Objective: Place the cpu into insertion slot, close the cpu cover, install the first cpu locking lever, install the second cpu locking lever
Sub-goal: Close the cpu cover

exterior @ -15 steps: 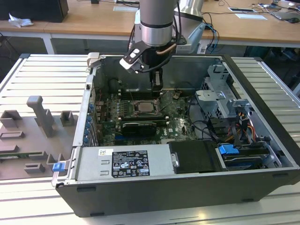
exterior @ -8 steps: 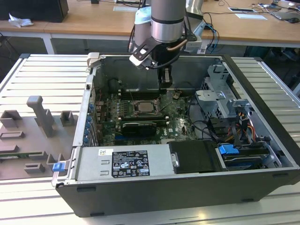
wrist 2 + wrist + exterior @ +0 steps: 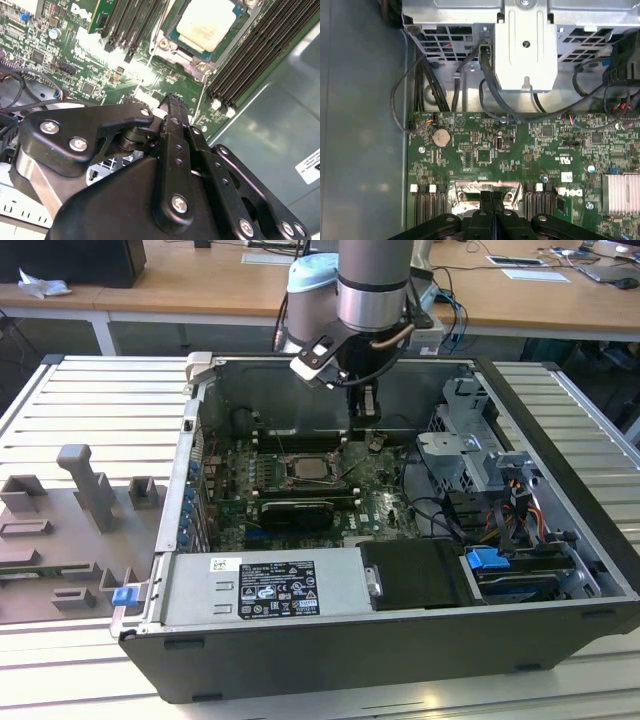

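Over the board point(image 3: 520, 155), just to the exterior view's right of the insertion slot point(image 3: 176, 49) with the cpu point(image 3: 207, 22) seated in it, your tool point(image 3: 366, 425) hangs clenched and empty; I'd approach low, square and slow, not nudging the chip.

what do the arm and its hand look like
The arm is a silver-grey cylinder with a pale blue joint cap beside it. A thin cable loops at the black wrist, next to a small pale grey box. The hand is matte black, built of flat linkage bars pinned with silver screws and narrowing to a slim tip.
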`<state>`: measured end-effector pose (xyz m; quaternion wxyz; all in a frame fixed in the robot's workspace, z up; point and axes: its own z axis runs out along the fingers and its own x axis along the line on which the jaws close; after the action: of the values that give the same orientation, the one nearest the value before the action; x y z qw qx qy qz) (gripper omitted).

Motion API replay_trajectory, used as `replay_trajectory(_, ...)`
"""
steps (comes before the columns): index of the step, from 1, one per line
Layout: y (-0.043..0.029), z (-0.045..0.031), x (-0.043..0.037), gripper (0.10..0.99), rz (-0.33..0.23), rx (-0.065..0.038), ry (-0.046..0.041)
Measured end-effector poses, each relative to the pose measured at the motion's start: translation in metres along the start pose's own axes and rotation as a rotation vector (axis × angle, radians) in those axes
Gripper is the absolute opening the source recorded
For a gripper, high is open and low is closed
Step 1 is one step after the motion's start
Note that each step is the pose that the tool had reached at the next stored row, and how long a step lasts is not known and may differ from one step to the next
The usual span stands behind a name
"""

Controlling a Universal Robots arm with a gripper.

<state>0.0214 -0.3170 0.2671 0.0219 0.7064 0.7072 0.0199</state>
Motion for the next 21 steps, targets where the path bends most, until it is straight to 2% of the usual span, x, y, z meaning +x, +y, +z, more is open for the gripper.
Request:
replay_trajectory(13,0.02,0.0012,0.0,0.106,0.0,0.012,0.0)
replay_trajectory(16,0.0273,0.0017,0.0,0.106,-0.001,0.016,0.0001)
replay_trajectory(21,0.033,0.01,0.0001,0.106,-0.014,0.024,0.0007)
